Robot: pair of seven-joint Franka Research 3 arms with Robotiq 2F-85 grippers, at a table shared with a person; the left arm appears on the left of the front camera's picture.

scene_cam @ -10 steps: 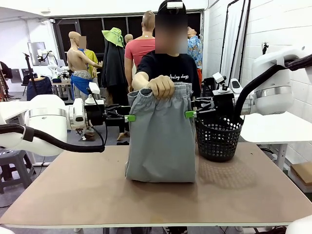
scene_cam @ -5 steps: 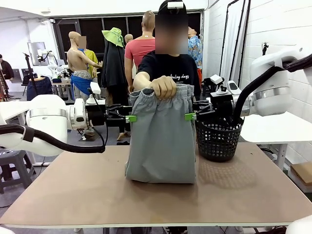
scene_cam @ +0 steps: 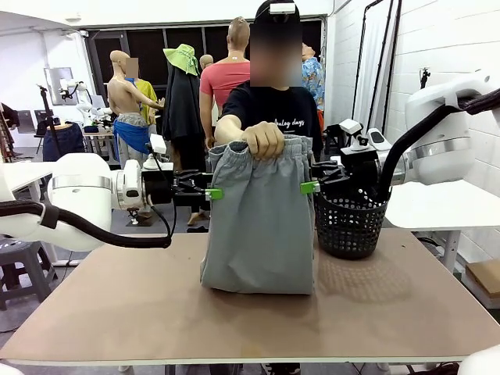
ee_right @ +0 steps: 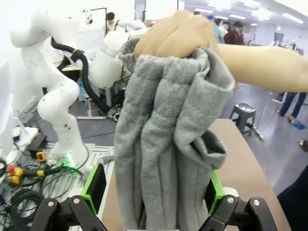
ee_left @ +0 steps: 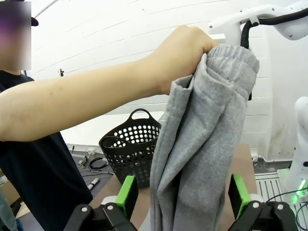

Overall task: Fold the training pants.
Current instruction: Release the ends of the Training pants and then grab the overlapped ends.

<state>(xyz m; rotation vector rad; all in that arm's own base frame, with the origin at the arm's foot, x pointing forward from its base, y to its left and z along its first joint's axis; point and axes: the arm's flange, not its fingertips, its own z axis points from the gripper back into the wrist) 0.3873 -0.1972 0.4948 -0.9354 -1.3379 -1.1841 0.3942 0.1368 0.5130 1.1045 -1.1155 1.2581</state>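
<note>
A person's hand (scene_cam: 262, 139) holds the light grey training pants (scene_cam: 258, 226) up by the gathered waistband, with the bunched legs resting on the table. At mid-height my left gripper (scene_cam: 212, 193) stands open against the pants' left edge, and my right gripper (scene_cam: 309, 187) stands open against their right edge. In the left wrist view the pants (ee_left: 197, 144) hang between the spread green pads (ee_left: 126, 195) of the left gripper (ee_left: 183, 197), under the hand (ee_left: 183, 53). The right wrist view likewise shows the pants (ee_right: 159, 144) between the wide pads (ee_right: 94, 185) of the right gripper (ee_right: 154, 190).
A black mesh basket (scene_cam: 349, 223) stands on the table's far right, just behind my right gripper, and it also shows as the basket (ee_left: 130, 149) in the left wrist view. The brown table (scene_cam: 117, 305) has bare room at the front and left. The person stands at the far edge.
My left gripper has edged right, up to the pants' side. My right gripper has shifted only slightly. The hand keeps holding the waistband up.
</note>
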